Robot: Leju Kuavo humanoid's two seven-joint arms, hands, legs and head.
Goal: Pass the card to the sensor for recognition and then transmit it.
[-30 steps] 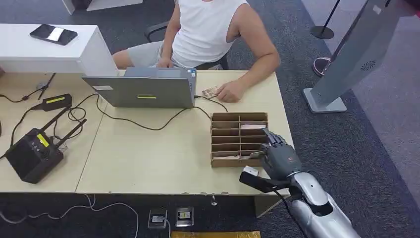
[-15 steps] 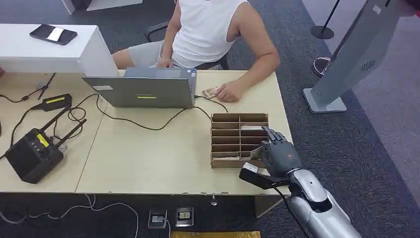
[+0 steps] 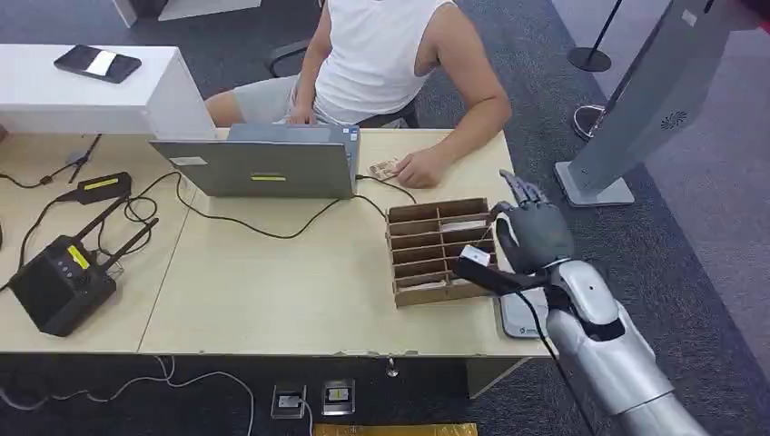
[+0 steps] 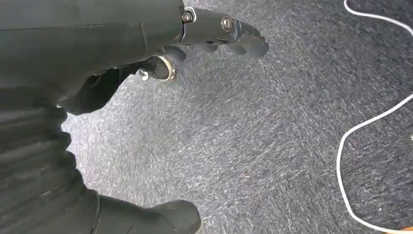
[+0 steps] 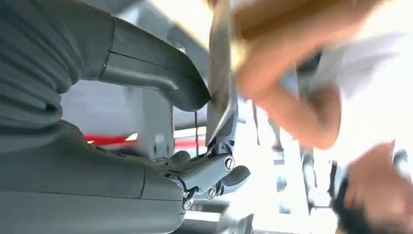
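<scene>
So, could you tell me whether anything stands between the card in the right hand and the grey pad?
Nothing visible does. The right hand holds the card above the table. The grey pad lies beside the cardboard tray, partly under the robot's own forearm.

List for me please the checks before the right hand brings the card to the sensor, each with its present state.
1. Card held in the right hand: ok, the right wrist view shows it pinched between thumb and fingers.
2. Which face of the card points to the sensor: cannot tell.
3. Sensor free: ok for the part that shows; the forearm covers the rest.
4. Hand out of the cardboard tray: ok, it is raised beside the tray's right end.
5. Person's hand out of the way: ok, it rests at the table's far edge.
6. Left hand idle: ok, it hangs over the carpet, holding nothing.
</scene>
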